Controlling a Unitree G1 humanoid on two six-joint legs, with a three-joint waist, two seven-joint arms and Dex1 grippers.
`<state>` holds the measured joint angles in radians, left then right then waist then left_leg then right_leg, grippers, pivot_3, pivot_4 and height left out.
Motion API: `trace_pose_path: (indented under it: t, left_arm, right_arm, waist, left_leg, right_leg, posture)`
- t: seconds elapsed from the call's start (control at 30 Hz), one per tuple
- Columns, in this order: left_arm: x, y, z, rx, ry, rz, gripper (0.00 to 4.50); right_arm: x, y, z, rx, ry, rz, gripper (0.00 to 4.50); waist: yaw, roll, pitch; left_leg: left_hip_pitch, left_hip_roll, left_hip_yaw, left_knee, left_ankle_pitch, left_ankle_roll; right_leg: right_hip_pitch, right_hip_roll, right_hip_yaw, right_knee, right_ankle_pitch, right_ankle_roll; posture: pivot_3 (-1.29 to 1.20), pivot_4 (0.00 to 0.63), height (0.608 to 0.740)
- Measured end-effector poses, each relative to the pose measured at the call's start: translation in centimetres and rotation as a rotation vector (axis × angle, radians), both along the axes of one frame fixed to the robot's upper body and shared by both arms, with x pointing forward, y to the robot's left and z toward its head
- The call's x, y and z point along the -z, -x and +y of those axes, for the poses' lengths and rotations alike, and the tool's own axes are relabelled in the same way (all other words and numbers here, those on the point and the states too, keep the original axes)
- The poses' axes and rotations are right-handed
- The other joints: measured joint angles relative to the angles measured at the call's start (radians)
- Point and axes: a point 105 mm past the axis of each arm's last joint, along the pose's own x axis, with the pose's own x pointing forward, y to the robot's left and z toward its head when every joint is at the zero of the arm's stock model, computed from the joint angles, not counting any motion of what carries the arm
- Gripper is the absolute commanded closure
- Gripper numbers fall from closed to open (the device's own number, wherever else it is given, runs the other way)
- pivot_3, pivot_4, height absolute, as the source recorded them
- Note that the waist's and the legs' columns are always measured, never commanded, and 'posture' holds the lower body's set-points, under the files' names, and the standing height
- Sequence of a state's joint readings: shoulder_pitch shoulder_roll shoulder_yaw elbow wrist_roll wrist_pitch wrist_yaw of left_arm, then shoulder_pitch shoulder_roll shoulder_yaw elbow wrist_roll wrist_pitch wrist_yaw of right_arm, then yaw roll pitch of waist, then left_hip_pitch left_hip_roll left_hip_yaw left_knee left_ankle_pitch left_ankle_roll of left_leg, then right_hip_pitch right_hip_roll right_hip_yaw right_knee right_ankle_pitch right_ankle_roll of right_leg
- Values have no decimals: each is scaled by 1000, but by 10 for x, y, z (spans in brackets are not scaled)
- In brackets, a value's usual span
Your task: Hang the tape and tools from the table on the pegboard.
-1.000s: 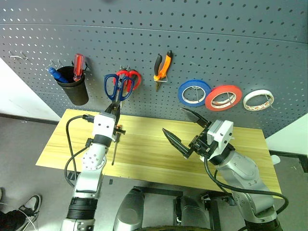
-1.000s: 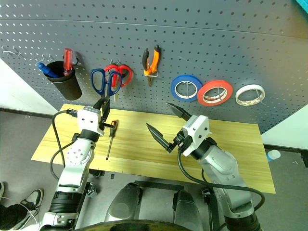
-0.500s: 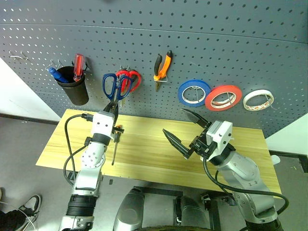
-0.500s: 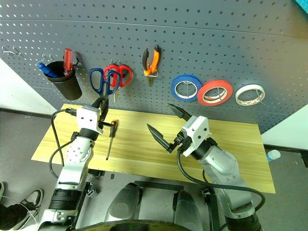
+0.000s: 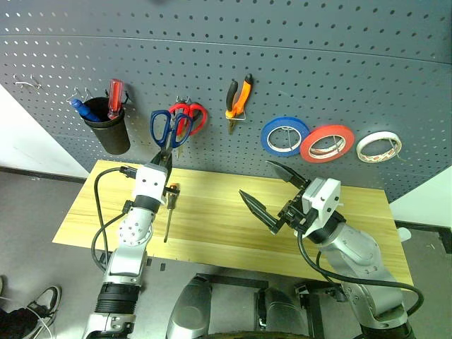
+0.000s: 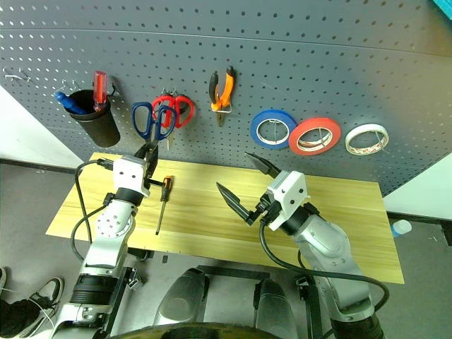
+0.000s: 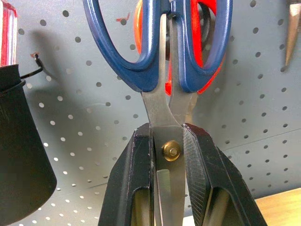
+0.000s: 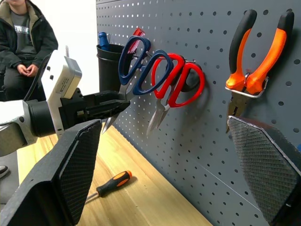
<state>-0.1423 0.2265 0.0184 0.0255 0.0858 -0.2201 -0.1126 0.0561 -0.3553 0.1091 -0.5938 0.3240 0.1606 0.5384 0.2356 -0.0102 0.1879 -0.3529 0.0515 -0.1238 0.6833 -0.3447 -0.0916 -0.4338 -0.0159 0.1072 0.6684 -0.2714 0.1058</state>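
1. One pegboard (image 5: 296,63) fills the wall ahead of me, dark grey and dotted with holes and hooks.
2. Below it lies the tabletop (image 5: 212,233), light yellowish wood.
3. My right hand (image 5: 270,189) hovers above the middle of the tabletop, fingers spread wide, holding nothing.
4. My left hand (image 5: 164,159) is up at the pegboard, fingers clamped on the blades of the blue scissors (image 5: 167,127), just at the pivot screw; the handles point up and lie over the red scissors (image 5: 192,116) on the board. Whether the blue handles sit on a hook I cannot tell.
5. A black cup (image 5: 109,131) hangs on the board to the left of the scissors, with a red screwdriver (image 5: 114,97) and a blue-tipped item standing in it.
6. Three tape rolls hang in a row on the right of the board: blue roll (image 5: 284,135), red tape (image 5: 327,143), then whitish roll (image 5: 378,146).
7. The pliers (image 5: 238,99) hang on a hook between the scissors and the blue roll, orange and black handles upward.
8. The orange screwdriver (image 5: 169,212) lies flat on the tabletop, just beside my left wrist.
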Motion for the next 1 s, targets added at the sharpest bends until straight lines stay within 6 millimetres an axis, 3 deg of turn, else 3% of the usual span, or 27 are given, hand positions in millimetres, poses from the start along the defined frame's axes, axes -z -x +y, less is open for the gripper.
trace_pose_path:
  t: [0.27,1.0]
  left_arm:
    - [3,1,-24,106,11,16,3936]
    - [-5,-1,-20,114,15,-5,3936]
  right_arm:
    - [2,0,-1,7,5,4,0]
    - [8,-1,-3,27,38,15,0]
  waist:
    - [-1,0,0]
    - [-2,0,0]
  left_leg:
    - [0,0,0,0,0,0]
    - [1,0,0,0,0,0]
  right_leg:
    - [0,0,0,0,0,0]
    - [1,0,0,1,0,0]
  posture:
    - [309,126,681]
    - [309,122,681]
